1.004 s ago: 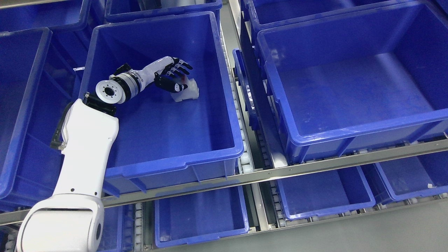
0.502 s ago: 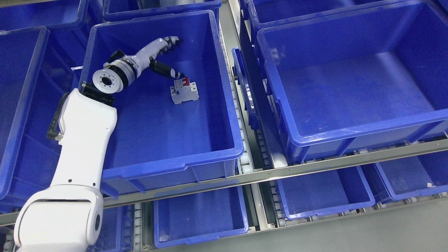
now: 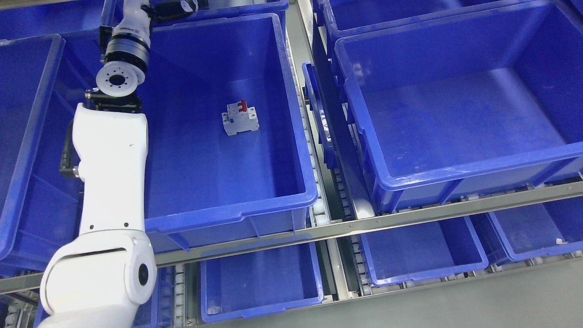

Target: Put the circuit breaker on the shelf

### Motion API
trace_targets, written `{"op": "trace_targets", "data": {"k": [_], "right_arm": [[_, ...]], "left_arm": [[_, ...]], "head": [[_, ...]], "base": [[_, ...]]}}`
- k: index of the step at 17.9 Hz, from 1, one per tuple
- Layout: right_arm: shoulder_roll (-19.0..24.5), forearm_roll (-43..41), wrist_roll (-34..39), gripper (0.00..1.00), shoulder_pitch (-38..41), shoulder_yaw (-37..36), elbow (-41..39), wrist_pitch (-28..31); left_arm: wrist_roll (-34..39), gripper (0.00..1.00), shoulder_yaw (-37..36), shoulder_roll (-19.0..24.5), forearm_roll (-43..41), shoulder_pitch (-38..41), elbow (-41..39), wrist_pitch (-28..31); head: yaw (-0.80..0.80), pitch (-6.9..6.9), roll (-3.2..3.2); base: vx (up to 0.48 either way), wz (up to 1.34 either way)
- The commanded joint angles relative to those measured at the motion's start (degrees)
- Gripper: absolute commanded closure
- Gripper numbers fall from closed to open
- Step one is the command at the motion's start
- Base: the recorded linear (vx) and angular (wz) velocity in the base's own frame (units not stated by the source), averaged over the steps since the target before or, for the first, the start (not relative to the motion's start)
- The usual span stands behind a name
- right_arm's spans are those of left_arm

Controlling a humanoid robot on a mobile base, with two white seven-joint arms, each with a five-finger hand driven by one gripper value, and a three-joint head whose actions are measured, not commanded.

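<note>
Now | left hand (image 3: 175, 8) lifted away, grip unclear | circuit breaker (image 3: 240, 118) unmoved in bin (image 3: 218, 214)

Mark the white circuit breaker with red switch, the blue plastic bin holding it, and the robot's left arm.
White circuit breaker with red switch (image 3: 240, 119), head view: body centre.
Blue plastic bin (image 3: 237, 213), head view: front rim.
Left arm (image 3: 111, 168), head view: white forearm shell.

The left hand (image 3: 175, 6) is cut off by the top edge.

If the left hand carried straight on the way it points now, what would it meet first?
The left hand points right along the back rim of the blue bin. That line looks free up to the picture's top edge, though depth is unclear.
</note>
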Motion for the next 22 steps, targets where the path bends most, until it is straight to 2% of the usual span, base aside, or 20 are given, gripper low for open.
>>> {"op": "trace_targets", "data": {"k": [1,5,8,10,16,22], "right_arm": [[-1.0,0.0,0.0,0.0,0.0,0.0,0.0,0.0],[-1.0,0.0,0.0,0.0,0.0,0.0,0.0,0.0],[-1.0,0.0,0.0,0.0,0.0,0.0,0.0,0.0],[-1.0,0.0,0.0,0.0,0.0,0.0,0.0,0.0],[-1.0,0.0,0.0,0.0,0.0,0.0,0.0,0.0],[-1.0,0.0,0.0,0.0,0.0,0.0,0.0,0.0]], "left_arm": [[0.3,0.01,9.2,-2.8,6.8,7.3,-20.8,3.2],[0.3,0.0,5.2,-2.8,8.3,17.1,-37.4,5.1],[0.5,0.0,1.3,-2.8,8.3,25.1,-45.7,6.6],[0.8,0.0,0.5,-2.8,8.3,28.3,-47.1,6.5],[0.6,0.0,0.8,-2.8,8.3,28.4,-47.7,6.6],[0.5,0.0,0.8,-2.8,8.2,22.1,-47.8,7.6]], "head": [[0.0,0.0,0.0],[0.0,0.0,0.0],[0.0,0.0,0.0],[0.0,0.0,0.0],[0.0,0.0,0.0],[0.0,0.0,0.0]], "base": [[0.0,0.0],[0.0,0.0],[0.0,0.0],[0.0,0.0],[-0.033,0.07],[-0.044,0.1]]}}
